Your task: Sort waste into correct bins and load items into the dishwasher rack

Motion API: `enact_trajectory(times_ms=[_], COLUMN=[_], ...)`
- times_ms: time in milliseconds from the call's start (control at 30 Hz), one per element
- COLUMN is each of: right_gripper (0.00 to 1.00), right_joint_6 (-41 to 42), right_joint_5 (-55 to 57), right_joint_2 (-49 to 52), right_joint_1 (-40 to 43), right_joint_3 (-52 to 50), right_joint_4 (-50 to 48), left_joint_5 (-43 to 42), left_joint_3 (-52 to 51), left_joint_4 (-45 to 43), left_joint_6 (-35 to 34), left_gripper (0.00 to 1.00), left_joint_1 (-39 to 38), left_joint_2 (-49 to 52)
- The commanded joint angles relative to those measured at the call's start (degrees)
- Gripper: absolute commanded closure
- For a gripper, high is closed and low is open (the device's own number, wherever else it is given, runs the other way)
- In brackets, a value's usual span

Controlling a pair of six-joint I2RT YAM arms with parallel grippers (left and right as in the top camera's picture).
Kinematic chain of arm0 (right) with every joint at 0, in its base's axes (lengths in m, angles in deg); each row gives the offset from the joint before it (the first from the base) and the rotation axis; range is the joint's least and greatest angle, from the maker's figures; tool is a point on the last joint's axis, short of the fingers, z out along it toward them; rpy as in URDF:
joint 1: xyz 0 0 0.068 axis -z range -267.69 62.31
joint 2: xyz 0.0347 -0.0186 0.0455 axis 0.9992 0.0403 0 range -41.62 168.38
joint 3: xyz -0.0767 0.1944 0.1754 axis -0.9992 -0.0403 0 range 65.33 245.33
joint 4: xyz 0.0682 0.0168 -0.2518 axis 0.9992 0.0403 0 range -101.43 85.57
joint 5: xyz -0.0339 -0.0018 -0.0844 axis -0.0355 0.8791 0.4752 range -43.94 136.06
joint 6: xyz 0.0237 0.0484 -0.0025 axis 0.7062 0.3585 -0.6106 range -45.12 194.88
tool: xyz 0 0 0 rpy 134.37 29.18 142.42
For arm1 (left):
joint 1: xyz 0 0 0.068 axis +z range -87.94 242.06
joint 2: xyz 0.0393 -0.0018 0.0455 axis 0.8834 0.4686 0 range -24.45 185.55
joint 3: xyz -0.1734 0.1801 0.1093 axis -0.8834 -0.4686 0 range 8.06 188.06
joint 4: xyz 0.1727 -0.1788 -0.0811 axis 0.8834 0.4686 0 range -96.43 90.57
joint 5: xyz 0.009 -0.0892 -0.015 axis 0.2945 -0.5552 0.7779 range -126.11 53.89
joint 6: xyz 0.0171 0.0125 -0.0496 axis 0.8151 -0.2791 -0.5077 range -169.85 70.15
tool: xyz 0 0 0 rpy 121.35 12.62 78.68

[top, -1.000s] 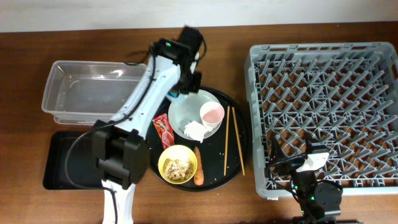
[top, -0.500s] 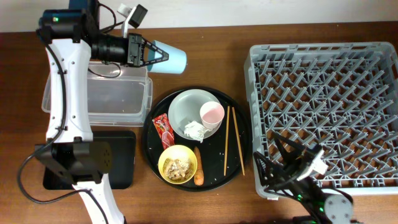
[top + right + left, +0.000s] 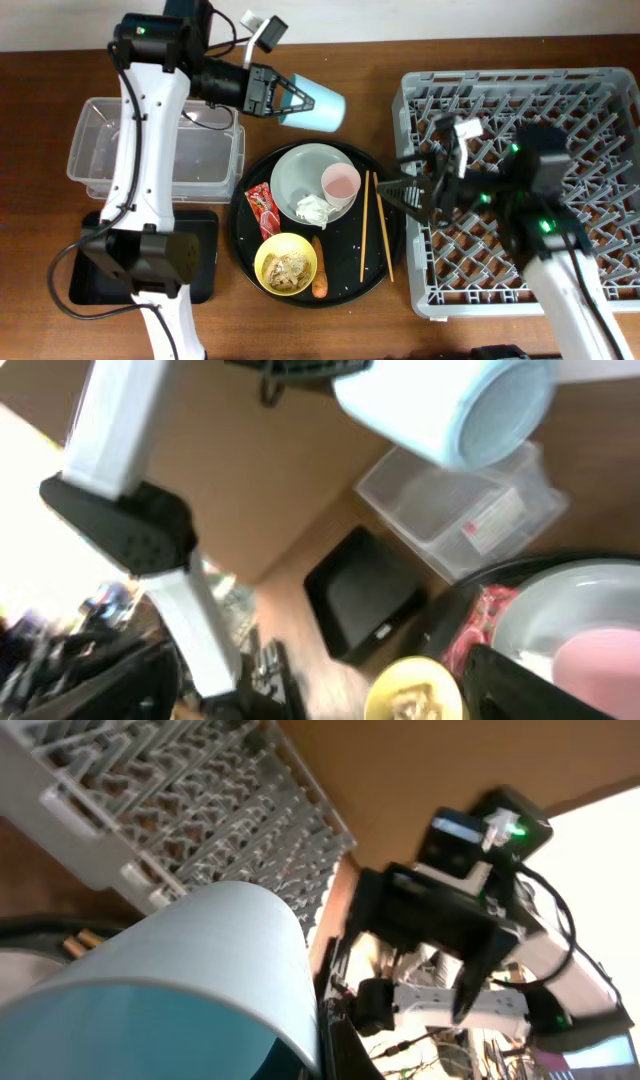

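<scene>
My left claw is clamped tight on the blue cup, which I hold in the air at twelve o'clock from the round black tray, between the clear tub at its nine o'clock and the dishwasher rack at its three. The cup lies on its side. Its long axis runs from nine to three o'clock, dipping a little at the three o'clock end. From my left wrist I see the darker inside close to my fingers, so the mouth faces my claw and the base points at the rack. My right claw stands wide with nothing in it, over the rack's nine o'clock edge just beside the chopsticks, reaching towards nine o'clock.
</scene>
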Motion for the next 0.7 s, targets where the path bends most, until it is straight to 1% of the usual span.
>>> enact_trajectory(times_ms=[0, 67, 167, 200, 233, 300, 400, 467, 500, 667], right_gripper=[0.17, 0.18, 0.18, 0.18, 0.18, 0.18, 0.18, 0.17, 0.12, 0.07], right_joint_6=[-2.7, -2.6, -2.5, -2.3, -2.3, -2.3, -0.8, -0.8, -0.8, -0.9], right_joint_5=[-13.7, -13.7, -13.6, -11.8, -8.1, -4.8, -3.7, -2.4, -1.6, -1.6], right_joint_2=[5.8, 8.0, 8.2, 8.2, 8.2, 8.2, 8.2, 8.2, 8.4, 10.1], right_joint_1=[0.2, 0.2, 0.2, 0.3, 0.3, 1.0, 4.4, 5.7, 5.8, 4.8], right_joint_3=[0.7, 0.7, 0.7, 0.7, 0.7, 0.7, 0.7, 0.7, 0.7, 0.7], right_joint_4=[-5.6, -8.8, -16.2, -18.8, -19.0, -18.9, -18.8, -18.8, -18.7, -18.7], left_joint_5=[-4.9, -4.9, -4.8, -4.8, -4.9, -4.9, -4.9, -4.9, -4.9, -4.9], left_joint_3=[0.3, 0.3, 0.3, 0.3, 0.3, 0.3, 0.3, 0.3, 0.3, 0.3], left_joint_4=[0.1, 0.1, 0.1, 0.1, 0.1, 0.1, 0.1, 0.1, 0.1, 0.1], left_joint_6=[0.9, 0.9, 0.9, 0.4, -0.5, -0.5, -0.5, -1.7, -1.8, -1.7], left_gripper=[1.00, 1.00, 1.00, 1.00, 1.00, 1.00, 1.00, 1.00, 1.00, 1.00], left_joint_1=[-3.5, -5.1, -7.1, -7.4, -7.4, -7.4, -7.4, -7.6, -8.1, -10.7], left_joint_2=[-0.8, -0.8, -0.8, -0.8, -0.8, -0.8, -0.8, -0.8, -0.8, -0.8])
